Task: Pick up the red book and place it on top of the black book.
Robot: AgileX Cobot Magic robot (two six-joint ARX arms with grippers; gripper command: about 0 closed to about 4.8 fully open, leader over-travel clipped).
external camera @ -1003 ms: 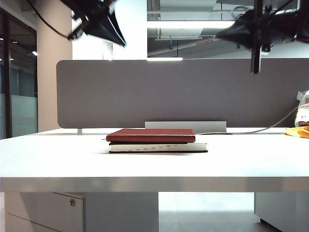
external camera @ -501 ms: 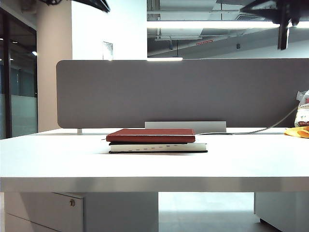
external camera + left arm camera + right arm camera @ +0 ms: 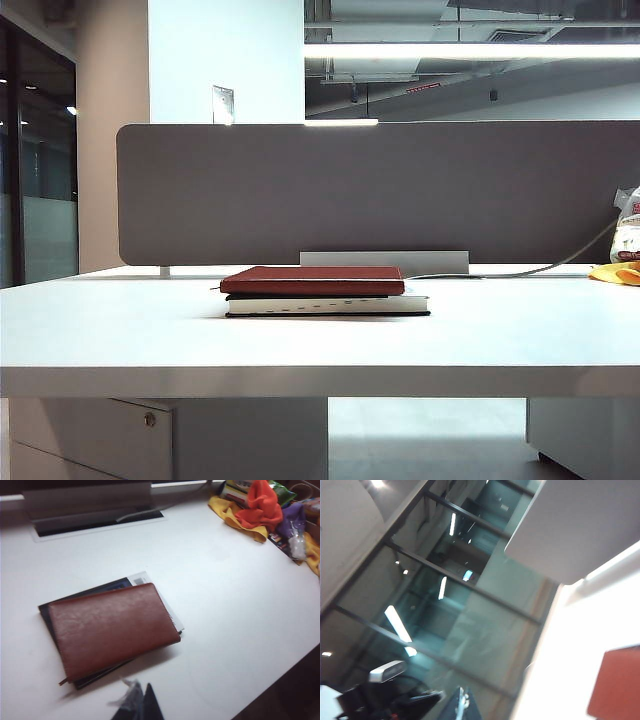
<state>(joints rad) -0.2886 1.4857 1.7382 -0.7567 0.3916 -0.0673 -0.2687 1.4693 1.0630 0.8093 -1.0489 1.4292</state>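
The red book (image 3: 312, 281) lies flat on top of the black book (image 3: 330, 305) near the middle of the white table (image 3: 320, 345). Neither gripper shows in the exterior view. In the left wrist view the red book (image 3: 112, 627) covers most of the black book (image 3: 95, 589), whose white corner pokes out. My left gripper (image 3: 142, 700) hovers high above the table beside the stack, fingertips together, holding nothing. My right gripper (image 3: 461, 702) is shut and empty, pointing toward the glass wall; a corner of the red book (image 3: 617, 685) shows far off.
A grey divider panel (image 3: 380, 190) runs along the back of the table, with a cable slot (image 3: 95, 522) in front of it. Colourful cloths and packets (image 3: 257, 510) are heaped at the far right, seen as a yellow edge (image 3: 615, 272).
Both arms have risen out of the top of the exterior view. The two stacked books have not moved.
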